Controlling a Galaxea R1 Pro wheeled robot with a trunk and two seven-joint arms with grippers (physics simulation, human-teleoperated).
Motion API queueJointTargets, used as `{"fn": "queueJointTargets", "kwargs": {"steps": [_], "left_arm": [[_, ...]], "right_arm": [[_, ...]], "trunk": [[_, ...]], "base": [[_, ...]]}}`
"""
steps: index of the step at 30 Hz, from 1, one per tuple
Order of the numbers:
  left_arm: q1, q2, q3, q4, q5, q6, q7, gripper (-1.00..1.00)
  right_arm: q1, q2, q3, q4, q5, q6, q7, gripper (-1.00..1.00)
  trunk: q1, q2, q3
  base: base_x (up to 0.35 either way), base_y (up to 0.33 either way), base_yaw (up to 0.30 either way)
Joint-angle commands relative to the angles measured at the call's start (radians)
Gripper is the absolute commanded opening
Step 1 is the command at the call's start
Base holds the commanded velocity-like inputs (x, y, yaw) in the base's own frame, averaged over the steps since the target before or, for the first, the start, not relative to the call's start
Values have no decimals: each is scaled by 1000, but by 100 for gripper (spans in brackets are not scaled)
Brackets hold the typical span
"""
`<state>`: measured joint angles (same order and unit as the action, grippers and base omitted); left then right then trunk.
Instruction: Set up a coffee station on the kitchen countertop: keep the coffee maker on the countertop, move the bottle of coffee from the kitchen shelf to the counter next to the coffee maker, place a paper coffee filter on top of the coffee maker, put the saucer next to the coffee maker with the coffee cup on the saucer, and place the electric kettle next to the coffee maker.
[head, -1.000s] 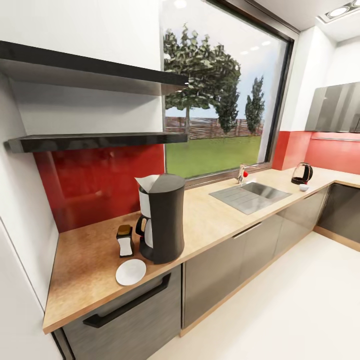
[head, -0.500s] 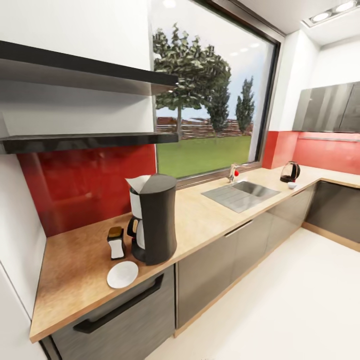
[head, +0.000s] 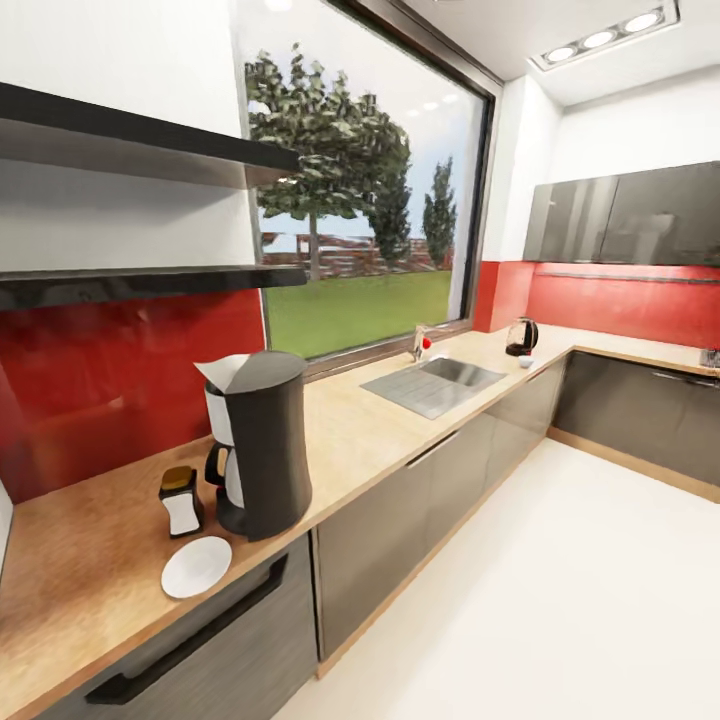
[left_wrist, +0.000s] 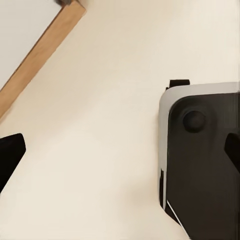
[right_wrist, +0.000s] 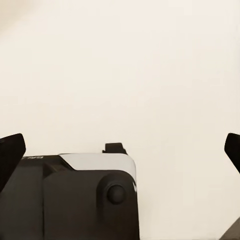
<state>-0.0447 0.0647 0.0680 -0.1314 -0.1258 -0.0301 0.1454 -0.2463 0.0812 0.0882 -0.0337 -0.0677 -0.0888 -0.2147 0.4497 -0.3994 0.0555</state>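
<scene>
Across the last second the whole head view slides sideways: the station slips toward the left edge while the far right arm of the kitchen opens up, so the camera has swung right and nothing on the worktop has itself moved. Judging from that, the robot is turning to go for the two items left. Both wrist views look down at pale floor and the robot's own dark base; the left tool (left_wrist: 120, 150) and right tool (right_wrist: 120, 150) each show one dark fingertip at either edge with bare floor between, so both stand wide apart and carry nothing. Nearest on the long beige wood-grain worktop (head: 80, 560) lies the small round white saucer (head: 196, 566), flat and bare, near the front edge. Just behind it stands the squat brown-capped bottle of coffee (head: 181, 500), upright, just left of the tall dark grey coffee maker (head: 265, 445). That machine's long axis is vertical, its carafe and handle facing left toward the bottle. The white paper coffee filter (head: 224, 372) sits at its top, tilted, its pointed edge aimed up and left. Further along comes the inset steel sink (head: 432, 385). Far right, near the corner, the clear glass electric kettle (head: 520, 336) stands upright with the small white coffee cup (head: 526, 361) just beside it, both well apart from the station.
</scene>
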Motion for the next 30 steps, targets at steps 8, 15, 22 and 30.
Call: {"fn": "queueJointTargets", "kwargs": {"steps": [8,15,22,30], "left_arm": [[0,-12,10,2,-9,-4,0,100],[0,-12,12,1,-8,-4,0,100],[0,-11,11,1,-9,-4,0,100],[0,-12,12,1,-9,-4,0,100]], "right_arm": [[-1,-1,7,2,-8,-3,4,100],[-1,-3,7,3,-31,-3,5,100],[-1,-2,8,3,-36,-3,5,100],[-1,-1,8,5,-37,-3,5,100]], "trunk": [[0,-1,0],[0,-1,0],[0,-1,0],[0,-1,0]], "base": [[0,0,-300],[0,0,-300],[0,0,-300],[0,0,-300]]}}
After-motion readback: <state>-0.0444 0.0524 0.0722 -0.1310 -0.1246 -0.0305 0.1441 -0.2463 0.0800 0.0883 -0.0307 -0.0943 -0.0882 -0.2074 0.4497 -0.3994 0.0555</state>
